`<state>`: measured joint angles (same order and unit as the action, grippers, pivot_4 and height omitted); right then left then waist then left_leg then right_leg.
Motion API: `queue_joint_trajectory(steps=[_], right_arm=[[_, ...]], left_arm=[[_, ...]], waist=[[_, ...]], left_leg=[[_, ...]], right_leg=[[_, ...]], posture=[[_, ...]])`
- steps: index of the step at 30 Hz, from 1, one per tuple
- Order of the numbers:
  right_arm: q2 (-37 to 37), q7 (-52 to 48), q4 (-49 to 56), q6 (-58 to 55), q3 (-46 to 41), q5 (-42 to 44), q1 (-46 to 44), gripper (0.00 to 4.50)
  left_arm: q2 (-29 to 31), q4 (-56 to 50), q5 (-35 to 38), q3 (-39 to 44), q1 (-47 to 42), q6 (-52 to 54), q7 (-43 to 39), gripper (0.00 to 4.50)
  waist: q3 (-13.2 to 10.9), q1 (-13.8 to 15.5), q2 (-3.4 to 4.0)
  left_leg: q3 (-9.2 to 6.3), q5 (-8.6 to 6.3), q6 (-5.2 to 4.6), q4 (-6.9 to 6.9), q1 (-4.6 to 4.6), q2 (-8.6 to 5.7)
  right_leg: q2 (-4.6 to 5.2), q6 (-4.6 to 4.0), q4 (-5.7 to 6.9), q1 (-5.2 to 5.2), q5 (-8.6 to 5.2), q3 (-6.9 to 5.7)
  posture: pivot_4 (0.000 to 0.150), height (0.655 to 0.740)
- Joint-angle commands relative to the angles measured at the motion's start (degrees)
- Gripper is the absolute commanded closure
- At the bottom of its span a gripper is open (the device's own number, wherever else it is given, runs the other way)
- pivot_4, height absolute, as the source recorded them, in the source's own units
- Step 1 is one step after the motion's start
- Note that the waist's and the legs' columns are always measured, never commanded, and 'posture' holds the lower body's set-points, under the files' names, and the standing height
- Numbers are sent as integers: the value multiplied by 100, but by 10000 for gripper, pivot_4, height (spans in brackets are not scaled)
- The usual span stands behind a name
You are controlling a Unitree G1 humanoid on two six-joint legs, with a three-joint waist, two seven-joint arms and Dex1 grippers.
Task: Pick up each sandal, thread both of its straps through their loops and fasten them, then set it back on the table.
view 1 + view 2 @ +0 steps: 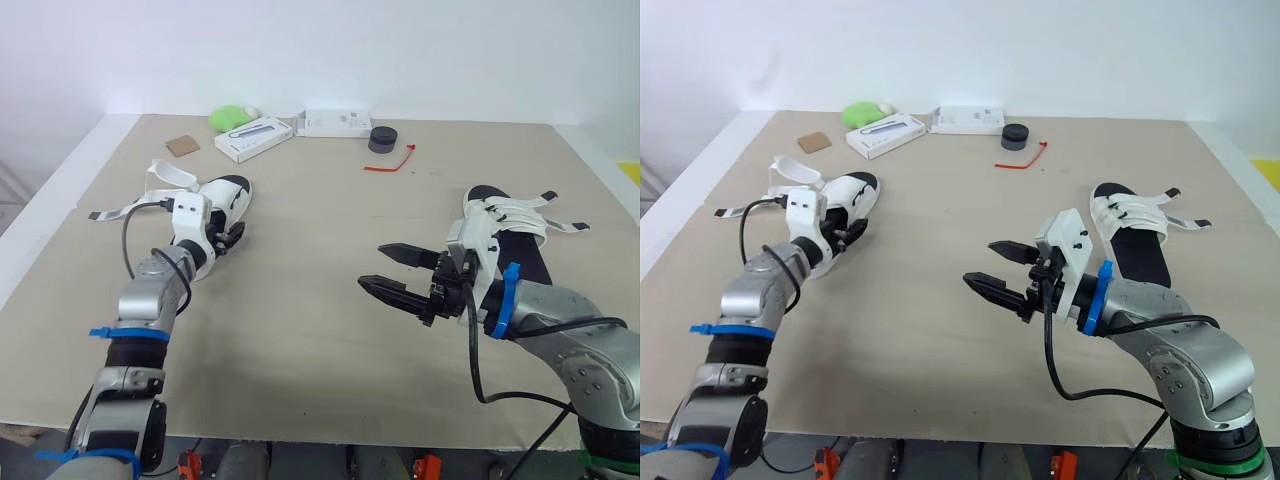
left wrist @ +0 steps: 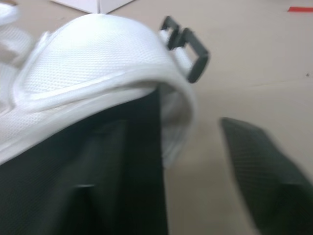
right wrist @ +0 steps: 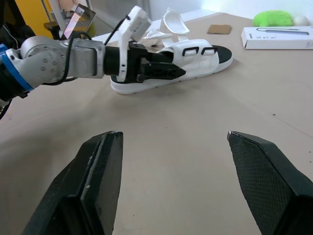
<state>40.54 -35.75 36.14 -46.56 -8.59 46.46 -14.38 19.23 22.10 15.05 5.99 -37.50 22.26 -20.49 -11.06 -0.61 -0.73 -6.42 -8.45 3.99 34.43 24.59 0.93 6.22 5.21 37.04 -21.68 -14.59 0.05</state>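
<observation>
Head views: the left sandal (image 1: 222, 200) lay at the left of the table (image 1: 300, 340), with the left gripper (image 1: 236, 236) at its near side. The right sandal (image 1: 512, 238) lay behind the right gripper (image 1: 370, 265). Left wrist view: the fingers (image 2: 264, 176) were parted, with the white strap (image 2: 98, 63) edge between them, unclamped. Right wrist view: the right gripper's fingers were spread wide over bare tabletop, holding nothing.

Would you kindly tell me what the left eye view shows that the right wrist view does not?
Left eye view, not the wrist's: the right sandal, red zip tie and dark round object. Right wrist view, not the eye's: a yellow object beyond the table. Both: the left gripper at the left sandal, the open right gripper, the green object.
</observation>
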Motion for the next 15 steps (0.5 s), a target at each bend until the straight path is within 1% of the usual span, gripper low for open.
queue_joint_trajectory(steps=[1, 2, 3, 8, 11, 14, 15], right_arm=[[75, 83, 235, 87, -143, 1, 9, 7958], [77, 90, 240, 94, -153, 6, 21, 7958], [70, 114, 242, 93, -159, 18, 20, 7958], [95, 164, 260, 87, -188, 48, 66, 7958], [124, 170, 278, 70, -246, 95, 103, 7958], [176, 156, 256, 36, -381, 214, 111, 7958], [214, 114, 211, 29, -451, 264, 118, 7958]], left_arm=[[-39, 529, -189, 33, -209, -305, 75, 34491], [-51, 609, -213, 47, -246, -352, 96, 38884], [-55, 712, -254, 49, -290, -427, 115, 44476], [-116, 944, -343, 78, -375, -594, 191, 44800], [-143, 937, -339, 53, -355, -658, 91, 44800], [-198, 534, -146, -84, -193, -755, -518, 44800], [-212, 289, -56, -164, -89, -848, -839, 44800]], waist=[[0, 0, 0], [0, -1, 0], [0, -3, 0], [0, -6, 0], [0, -6, 0], [0, -6, 0], [0, -6, 0]], left_leg=[[0, 2, -1, 0, 0, 0], [0, 4, 0, -1, 0, 0], [0, 6, 1, -1, 0, 1], [0, 10, 4, -1, 0, 1], [0, 13, 3, -2, -1, 1], [0, 16, 6, -1, 0, 0], [0, 16, 6, -1, 4, 0]], right_leg=[[0, -1, 0, 0, 1, 0], [0, 0, 0, -1, 3, 0], [0, 1, 0, -2, 6, 0], [0, 7, 0, -2, 11, 0], [0, 8, 0, -2, 15, 0], [0, 5, 0, -4, 15, 0], [1, 4, -1, -5, 15, 0]], posture=[[1500, 7400], [1500, 7400], [1500, 7400], [1500, 7400], [1500, 7400], [1500, 7400], [1500, 7400]])
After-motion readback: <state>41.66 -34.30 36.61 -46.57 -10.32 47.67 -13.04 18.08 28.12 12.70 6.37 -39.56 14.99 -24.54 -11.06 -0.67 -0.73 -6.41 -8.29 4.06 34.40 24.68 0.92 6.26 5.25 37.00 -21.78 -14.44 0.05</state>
